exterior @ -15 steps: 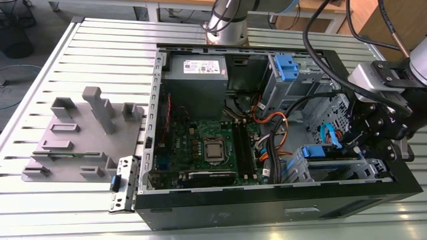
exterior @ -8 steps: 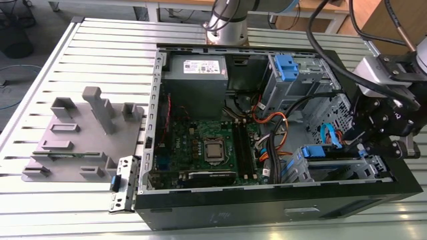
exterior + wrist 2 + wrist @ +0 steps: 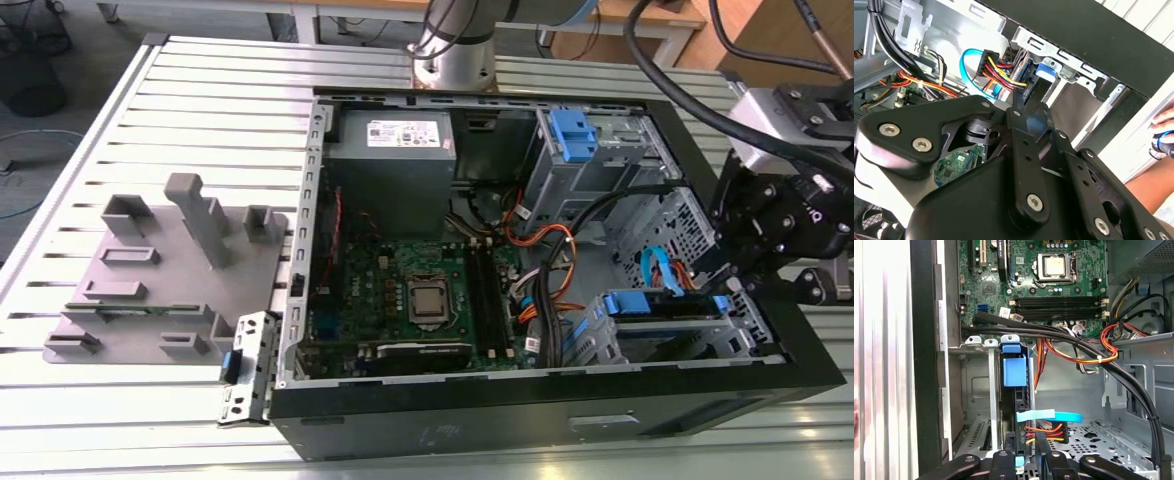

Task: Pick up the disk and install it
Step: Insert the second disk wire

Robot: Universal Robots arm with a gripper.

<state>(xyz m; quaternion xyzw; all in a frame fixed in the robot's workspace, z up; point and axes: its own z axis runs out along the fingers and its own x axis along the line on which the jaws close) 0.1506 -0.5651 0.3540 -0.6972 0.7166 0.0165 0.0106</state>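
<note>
The disk (image 3: 661,308), silver with a blue carrier frame, sits in the drive bay at the corner of the open computer case (image 3: 534,425) on the exterior view's right. The first wrist view sees the disk (image 3: 1022,400) edge-on between the bay's metal rails, with a blue cable (image 3: 1051,416) and a coloured power plug at its end. My gripper (image 3: 742,286) hangs over that end. My gripper (image 3: 1024,458) has its black fingers (image 3: 1002,458) close against both faces of the disk. In the second wrist view my gripper (image 3: 1030,114) narrows onto the disk (image 3: 1025,70).
Thick black cables (image 3: 1079,347) and orange wires cross the case beside the bay. A second drive cage with a blue latch (image 3: 570,135) and a grey power supply (image 3: 387,160) stand at the back. A grey fixture plate (image 3: 147,290) lies on the slatted table. A person's hand (image 3: 1164,131) rests outside the case.
</note>
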